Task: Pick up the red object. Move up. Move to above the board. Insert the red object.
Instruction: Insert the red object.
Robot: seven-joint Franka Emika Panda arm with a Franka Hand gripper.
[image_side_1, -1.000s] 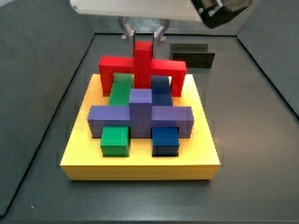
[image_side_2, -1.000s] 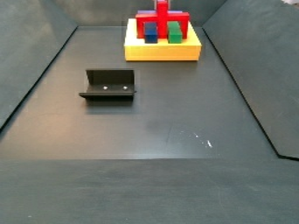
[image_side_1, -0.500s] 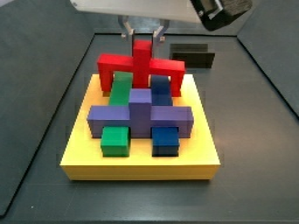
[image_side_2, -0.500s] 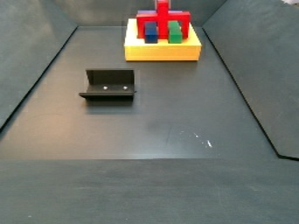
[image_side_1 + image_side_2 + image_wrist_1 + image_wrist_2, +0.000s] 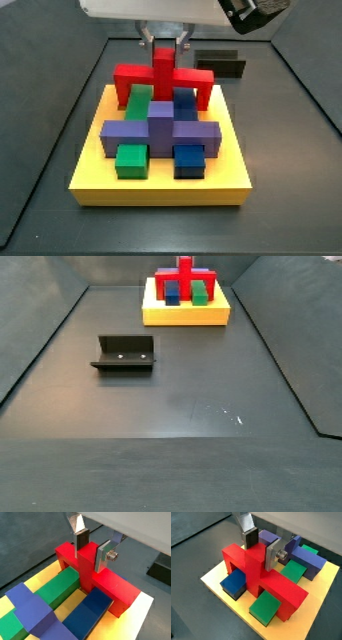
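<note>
The red object (image 5: 160,75) stands at the board's far end, its bar spanning a green block (image 5: 57,589) and a blue block (image 5: 90,612) with a leg outside each. The gripper (image 5: 92,552) hangs over it, shut on the red object's upright stem (image 5: 246,562), dark pad on one side and silver plate on the other. The yellow board (image 5: 160,185) lies on the dark floor and also carries a purple cross-shaped block (image 5: 160,128). A side view shows the red object (image 5: 185,278) and the gripper (image 5: 186,262) far back on the board (image 5: 187,316).
The dark fixture (image 5: 124,353) stands on the floor, right of centre and behind the board. Raised walls edge the dark floor on both sides.
</note>
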